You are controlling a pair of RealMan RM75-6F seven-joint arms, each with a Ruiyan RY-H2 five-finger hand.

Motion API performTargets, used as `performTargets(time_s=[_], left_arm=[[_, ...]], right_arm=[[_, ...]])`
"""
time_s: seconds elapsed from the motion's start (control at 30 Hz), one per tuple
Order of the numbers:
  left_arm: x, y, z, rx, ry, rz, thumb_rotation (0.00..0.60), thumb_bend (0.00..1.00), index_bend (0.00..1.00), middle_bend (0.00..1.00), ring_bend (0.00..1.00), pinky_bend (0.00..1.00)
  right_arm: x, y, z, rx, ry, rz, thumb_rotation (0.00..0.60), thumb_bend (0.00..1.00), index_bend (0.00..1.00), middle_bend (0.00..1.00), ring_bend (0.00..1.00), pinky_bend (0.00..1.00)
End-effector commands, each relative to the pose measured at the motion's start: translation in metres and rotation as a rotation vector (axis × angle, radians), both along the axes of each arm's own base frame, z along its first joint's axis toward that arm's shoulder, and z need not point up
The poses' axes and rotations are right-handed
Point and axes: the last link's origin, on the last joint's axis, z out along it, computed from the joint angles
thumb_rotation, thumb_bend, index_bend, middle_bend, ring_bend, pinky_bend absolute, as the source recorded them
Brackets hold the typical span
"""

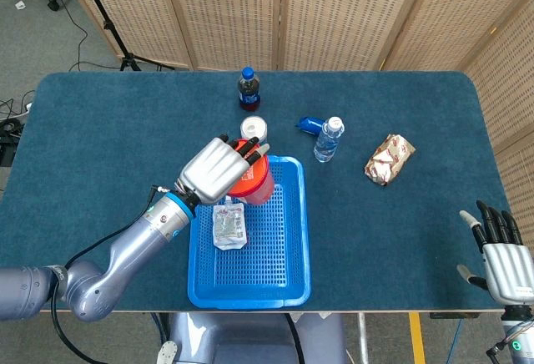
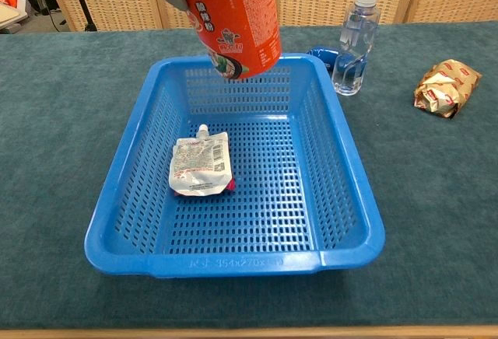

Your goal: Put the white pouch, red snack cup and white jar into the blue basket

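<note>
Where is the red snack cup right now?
The red snack cup is held in the air by the left hand, over the far end of the blue basket, beyond the white pouch; the head view shows it just in front of the white jar.

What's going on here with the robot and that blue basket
The left robot hand holds the red snack cup in the air above the far end of the blue basket, not yet set down. The white pouch already lies flat inside the basket. The white jar stands on the table just beyond the basket. The right robot hand sits idle and open at the near right corner of the table.
</note>
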Motion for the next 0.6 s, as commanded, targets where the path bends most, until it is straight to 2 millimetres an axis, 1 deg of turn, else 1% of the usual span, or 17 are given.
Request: performTargets(time_s=[0.03,0.1,0.2,0.3,0.4,0.6], left_arm=[[0.0,-0.001,-0.005,-0.012,0.005,0.008,0.6,0.29,0.42,0.15,0.23,0.35],[-0.001,-0.001,-0.007,-0.017,0.008,0.012,0.6,0.25,0.34,0.06,0.12,0.26],[-0.003,0.001,-0.009,-0.023,0.02,0.019,0.6,0.21,0.22,0.0,0.02,0.15],[-0.003,0.002,-0.01,-0.023,0.022,0.021,0.6,0.17,0.14,0.0,0.0,0.1],[-0.005,0.004,-0.011,-0.025,0.019,0.024,0.6,0.16,0.09,0.0,0.0,0.1],[-0.01,0.011,-0.008,-0.009,0.019,0.036,0.6,0.15,0.07,0.0,0.0,0.1]], right_arm=[[0.0,0.0,0.0,0.001,-0.001,-0.001,0.6,0.16,0.14,0.0,0.0,0.0],[0.0,0.0,0.0,0.002,-0.003,-0.002,0.6,0.16,0.14,0.0,0.0,0.0],[-0.001,0.0,0.0,0.003,-0.003,-0.002,0.6,0.16,0.14,0.0,0.0,0.0],[-0.001,0.0,0.0,0.004,-0.003,-0.004,0.6,0.16,0.14,0.0,0.0,0.0],[-0.001,-0.001,-0.001,0.007,-0.002,-0.007,0.6,0.16,0.14,0.0,0.0,0.0],[-0.001,-0.001,-0.001,0.01,-0.001,-0.009,0.6,0.16,0.14,0.0,0.0,0.0]])
